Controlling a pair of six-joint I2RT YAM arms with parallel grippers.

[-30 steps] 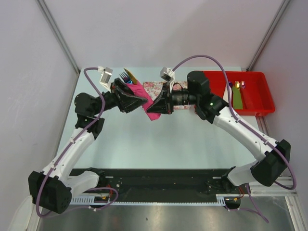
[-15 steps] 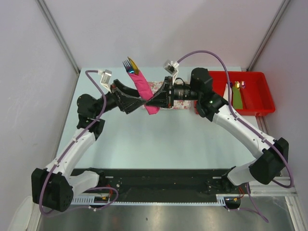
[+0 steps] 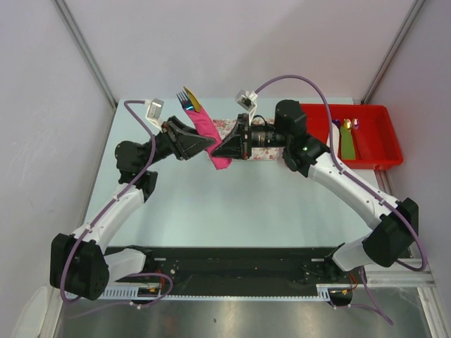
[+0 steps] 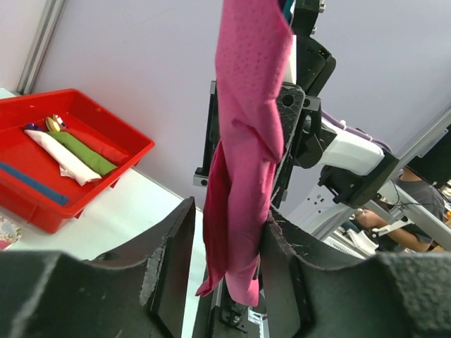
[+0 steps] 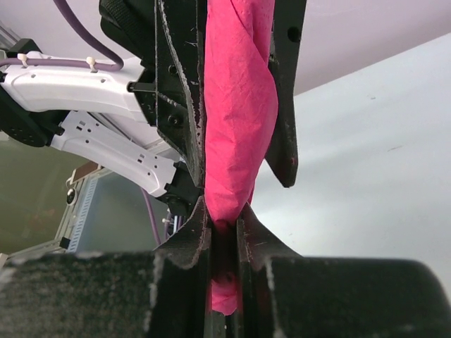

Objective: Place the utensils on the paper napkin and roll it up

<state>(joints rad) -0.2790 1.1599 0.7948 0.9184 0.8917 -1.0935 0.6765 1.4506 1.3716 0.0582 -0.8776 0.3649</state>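
Right pincer pinches the tail of the crinkled, twisted magenta paper napkin; left pincer is open around its middle, blue fork poking out.

No writing, label, brand, number or sign can be read in any of the three views.

magenta napkin, red bin, floral cloth
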